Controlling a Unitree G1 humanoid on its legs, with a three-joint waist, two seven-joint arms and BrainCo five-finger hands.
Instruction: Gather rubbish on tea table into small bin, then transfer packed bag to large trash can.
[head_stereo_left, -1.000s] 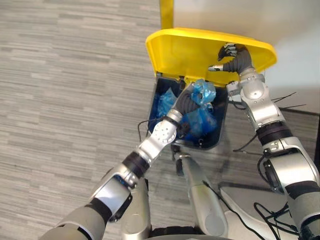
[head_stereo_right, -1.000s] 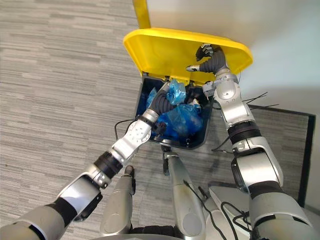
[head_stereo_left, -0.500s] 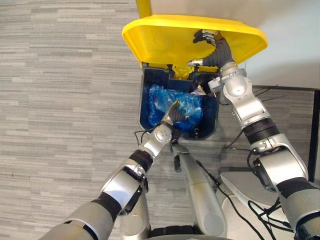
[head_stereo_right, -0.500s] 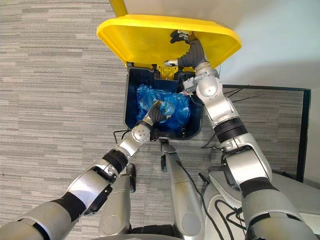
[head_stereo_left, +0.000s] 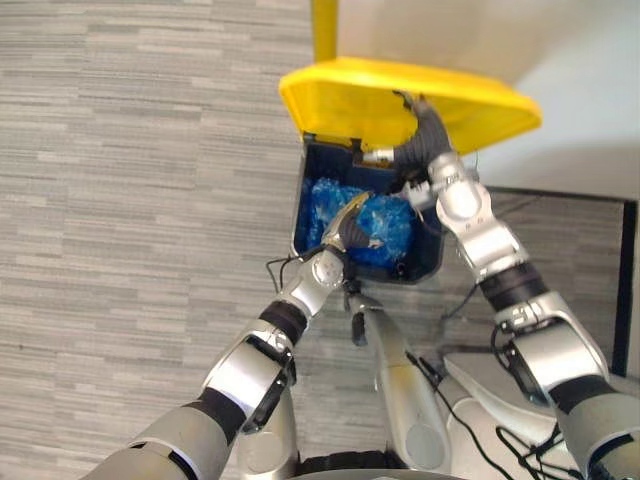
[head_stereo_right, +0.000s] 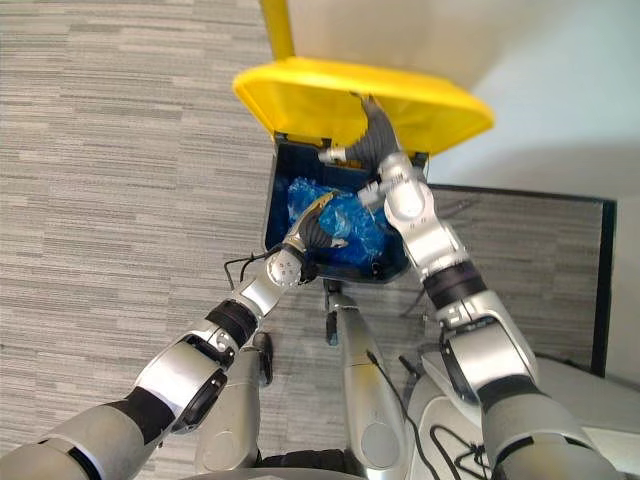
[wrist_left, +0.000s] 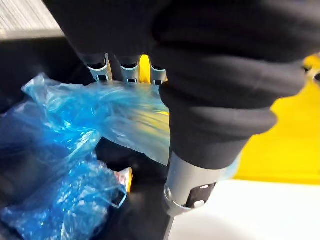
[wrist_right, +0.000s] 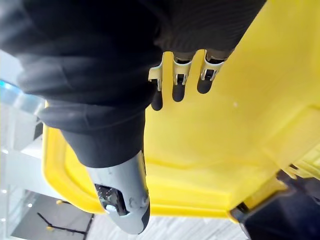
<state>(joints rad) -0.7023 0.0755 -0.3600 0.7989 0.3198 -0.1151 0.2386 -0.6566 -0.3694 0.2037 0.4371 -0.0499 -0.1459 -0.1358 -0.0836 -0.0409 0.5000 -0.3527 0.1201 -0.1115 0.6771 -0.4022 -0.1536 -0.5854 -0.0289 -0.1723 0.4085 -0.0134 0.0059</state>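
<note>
Left hand (head_stereo_left: 346, 229), open now, has dropped the blue bag (head_stereo_left: 392, 226) into the bin (head_stereo_left: 309, 190); right hand (head_stereo_left: 421, 126), flat, props the lid (head_stereo_left: 345, 100).

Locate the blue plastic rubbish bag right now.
Left eye view: the blue plastic bag lies inside the dark trash can, under the raised yellow lid, left hand above it.

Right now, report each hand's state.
Left hand: open, fingers straight over the crumpled blue plastic bag in the dark blue bin.
Right hand: open, fingers flat against the yellow plastic lid.
</note>
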